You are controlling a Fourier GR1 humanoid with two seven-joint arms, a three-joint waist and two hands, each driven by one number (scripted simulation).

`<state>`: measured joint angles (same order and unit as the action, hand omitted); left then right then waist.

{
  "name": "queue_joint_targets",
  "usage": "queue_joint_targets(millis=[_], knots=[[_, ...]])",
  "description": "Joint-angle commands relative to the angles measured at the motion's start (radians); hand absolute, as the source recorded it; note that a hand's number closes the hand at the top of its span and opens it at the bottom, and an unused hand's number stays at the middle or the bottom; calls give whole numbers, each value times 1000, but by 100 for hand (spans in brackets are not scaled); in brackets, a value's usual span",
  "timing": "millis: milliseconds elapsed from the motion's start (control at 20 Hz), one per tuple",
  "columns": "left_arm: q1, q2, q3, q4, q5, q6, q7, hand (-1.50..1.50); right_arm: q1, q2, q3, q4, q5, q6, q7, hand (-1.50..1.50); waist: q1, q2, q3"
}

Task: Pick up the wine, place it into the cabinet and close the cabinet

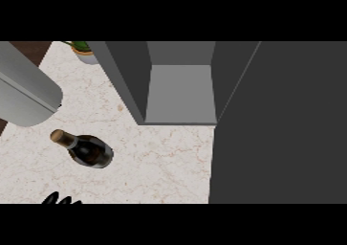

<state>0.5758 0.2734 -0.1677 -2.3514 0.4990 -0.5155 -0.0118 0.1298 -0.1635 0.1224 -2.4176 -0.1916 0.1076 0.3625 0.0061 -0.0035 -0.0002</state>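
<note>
A dark wine bottle (88,149) stands on the pale marbled worktop (162,162), its cork-coloured top leaning toward the view's upper left as seen from steeply above. Nothing touches it. Just beyond and to its right, the grey cabinet (179,88) is open, its bare shelf facing the bottle, while the cabinet door (282,124) is swung wide and fills the right side of the view as a broad dark slab.

Only the tips of black fingers show at the lower left edge, belonging to the robot's left hand (60,200); they look spread and released, holding nothing, and sit near the bottle without reaching it. The right hand does not appear anywhere in the view. A large grey cylindrical body (20,91), standing on the worktop, crosses the upper left corner, and a small potted plant (84,49) peeks in behind the cabinet's left wall.

The task appears to be at its very first step: the wine is not yet picked up, and the cabinet is already open to receive it. The next move likely calls for a hand to come round the bottle's body, close on it and lift it clear, then carry it the short way up and right onto the shelf. Closing would then mean swinging the wide door back across the opening.
</note>
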Motion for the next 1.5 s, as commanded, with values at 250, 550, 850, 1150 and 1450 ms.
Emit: queue_joint_targets(millis=[250,550,850,1150,1450], knots=[[0,21,85,-143,118,62,51,-150,2,0,5,-153,-19,-37,120,-150,-8,-1,0],[8,85,241,-139,243,57,50,-150,-18,16,24,-129,2,-48,113,-150,-5,-2,0],[-50,98,309,-72,277,67,63,-150,-75,-8,-35,-125,-37,-44,154,-150,-5,0,0],[-178,184,445,57,434,91,133,-150,-124,-2,-20,-114,0,-60,177,-150,-8,2,0],[-252,171,436,191,393,66,165,-150,-43,14,-7,-193,-11,-44,197,-150,-17,1,0]])
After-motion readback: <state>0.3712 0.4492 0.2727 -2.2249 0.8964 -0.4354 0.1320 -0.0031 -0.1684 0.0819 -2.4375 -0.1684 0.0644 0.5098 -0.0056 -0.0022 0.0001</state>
